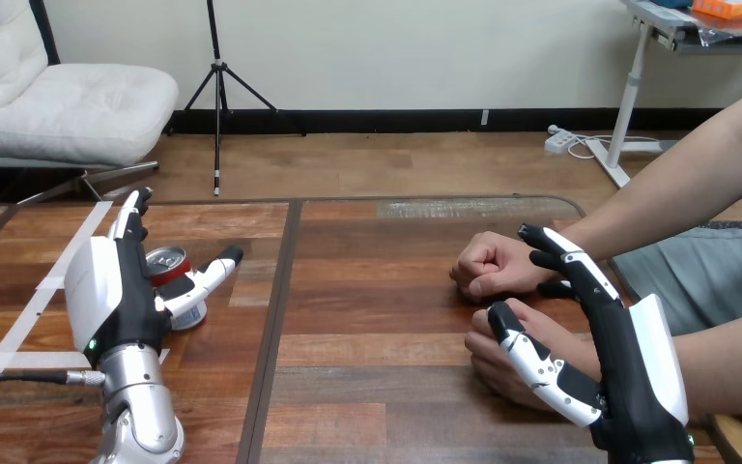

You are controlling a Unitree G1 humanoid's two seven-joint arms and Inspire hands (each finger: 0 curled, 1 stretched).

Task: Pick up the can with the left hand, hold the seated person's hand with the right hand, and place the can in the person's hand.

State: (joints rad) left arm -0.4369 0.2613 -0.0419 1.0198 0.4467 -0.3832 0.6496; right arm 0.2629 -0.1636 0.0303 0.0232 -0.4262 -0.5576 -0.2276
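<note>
1. The left hand (114,295), at lower left, has its fingers and thumb straight and spread, not clamped.
2. The can (166,263) stands upright on the table (377,319) between that hand's fingers and thumb. It is probably light, thin-walled and slick, so grip gently round the mid-wall.
3. Right of centre rest the person's far fist (488,266) and the person's near hand (488,372).
4. The right hand (628,362), at lower right, is uncurled above them and grips nothing.

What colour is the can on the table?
The can is red and white with a silver top, seen in the head view.
</note>
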